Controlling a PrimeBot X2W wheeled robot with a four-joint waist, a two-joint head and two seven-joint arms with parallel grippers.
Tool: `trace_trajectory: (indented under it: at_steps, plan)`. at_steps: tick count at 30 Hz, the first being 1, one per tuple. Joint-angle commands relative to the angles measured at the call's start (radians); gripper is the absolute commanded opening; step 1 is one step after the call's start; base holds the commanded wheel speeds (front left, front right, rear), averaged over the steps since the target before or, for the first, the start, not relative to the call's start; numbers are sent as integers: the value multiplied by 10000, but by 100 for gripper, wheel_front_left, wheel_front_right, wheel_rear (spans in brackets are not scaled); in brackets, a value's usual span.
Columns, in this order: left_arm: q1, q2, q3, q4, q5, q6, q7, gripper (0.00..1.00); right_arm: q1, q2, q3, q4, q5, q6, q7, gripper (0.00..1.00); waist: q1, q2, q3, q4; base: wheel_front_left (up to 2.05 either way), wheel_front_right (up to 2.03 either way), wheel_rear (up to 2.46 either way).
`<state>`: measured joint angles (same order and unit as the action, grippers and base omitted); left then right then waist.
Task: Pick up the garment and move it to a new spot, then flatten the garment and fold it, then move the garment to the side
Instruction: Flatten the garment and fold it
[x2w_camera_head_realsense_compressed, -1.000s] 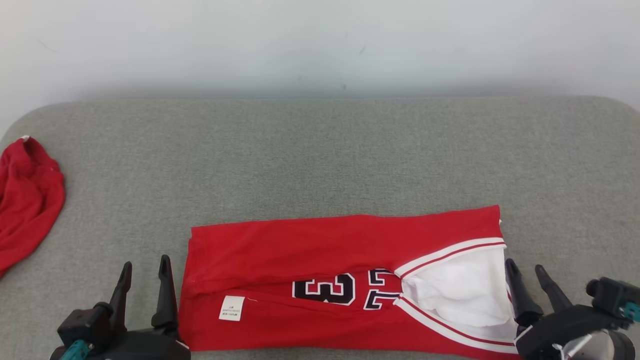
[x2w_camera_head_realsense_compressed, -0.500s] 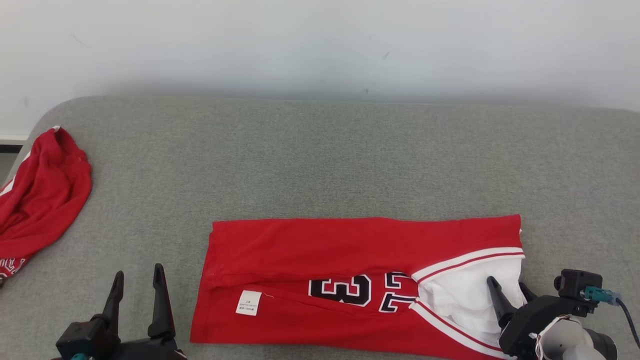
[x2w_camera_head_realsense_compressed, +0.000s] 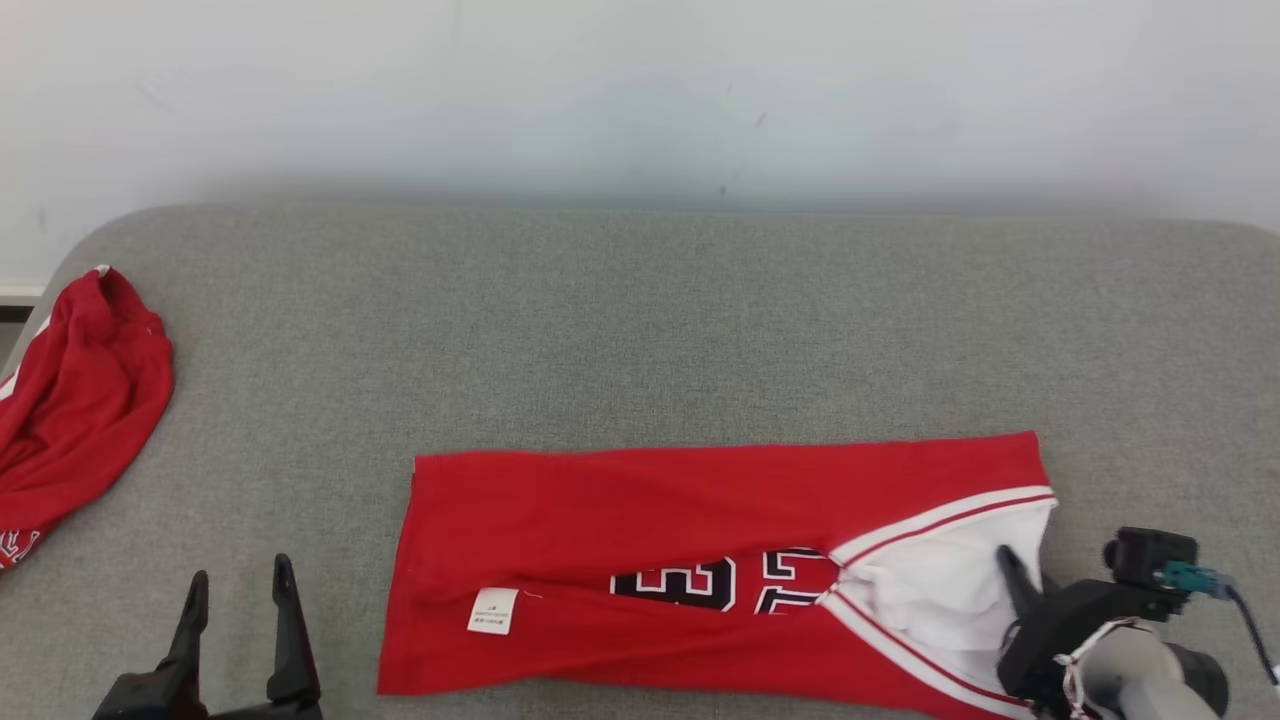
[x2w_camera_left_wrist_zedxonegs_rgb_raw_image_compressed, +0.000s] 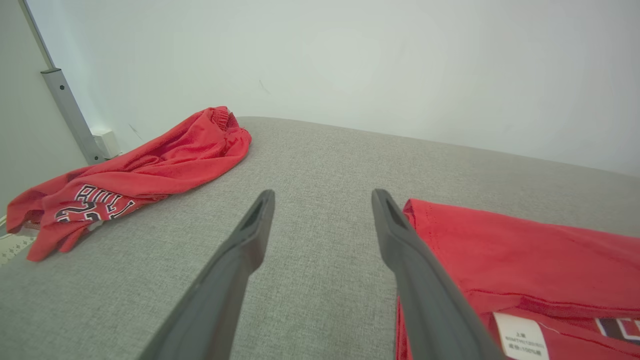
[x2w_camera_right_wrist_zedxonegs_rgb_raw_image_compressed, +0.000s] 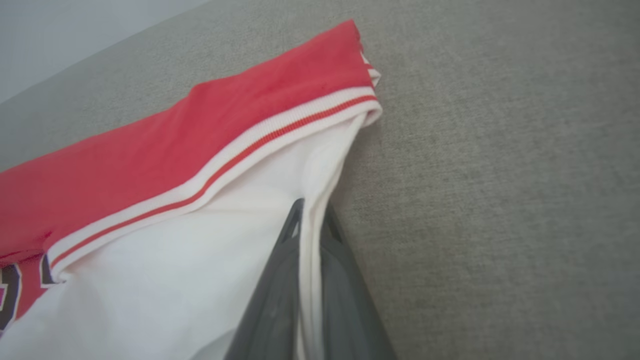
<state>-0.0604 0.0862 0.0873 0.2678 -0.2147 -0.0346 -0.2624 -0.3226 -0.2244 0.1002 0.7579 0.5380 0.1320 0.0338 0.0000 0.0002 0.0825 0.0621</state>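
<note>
Right end effector (x2w_camera_head_realsense_compressed: 1008, 562): clenched on garment (x2w_camera_head_realsense_compressed: 700, 500). Right wrist view: white edge fold pinched between fingers (x2w_camera_right_wrist_zedxonegs_rgb_raw_image_compressed: 270, 300). Head view: one finger lying over white cloth. Left end effector (x2w_camera_head_realsense_compressed: 240, 572): released, fingers spread, beside hem, apart from it. Left wrist view: lettering on second red garment (x2w_camera_left_wrist_zedxonegs_rgb_raw_image_compressed: 125, 175), barely visible from head. Garment flat on grey bench (x2w_camera_head_realsense_compressed: 640, 320), near front edge, right of centre. Long axis left-right; white-trimmed opening toward robot's right, care label (x2w_camera_head_realsense_compressed: 492, 610) end toward left.
</note>
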Motion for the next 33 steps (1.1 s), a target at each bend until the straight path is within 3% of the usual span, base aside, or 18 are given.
trace_trajectory:
  at_steps: [1, 13, 18, 29, 33]
  plan:
    - [138, 32, 56, -77, 101, 44, -24, 100, 52, -194, -72, 59, 88, -28, -86, 0, 0, -2, -63, -38, 0, 0, 0]
    - [669, -165, 107, -276, 128, 171, -24, 100, 230, -1835, -1090, -2, 301, -28, -511, 0, 0, -2, -492, -246, 0, 0, 0]
    - [875, -191, 164, -234, 63, 189, -23, 100, 282, -1439, -728, -1293, 567, -26, -84, 0, 0, -2, -620, -397, 0, 0, 0]
    - [969, -235, -112, 19, 39, 129, -24, 100, 1299, 0, 707, -5540, 1128, -26, 1821, 0, 0, -2, -946, -123, 0, 0, 0]
    - [957, -243, -205, 98, -28, 122, -19, 100, 1367, 546, 1038, -5964, 1000, -26, 2209, 0, 0, -2, -968, 31, 0, 0, 0]
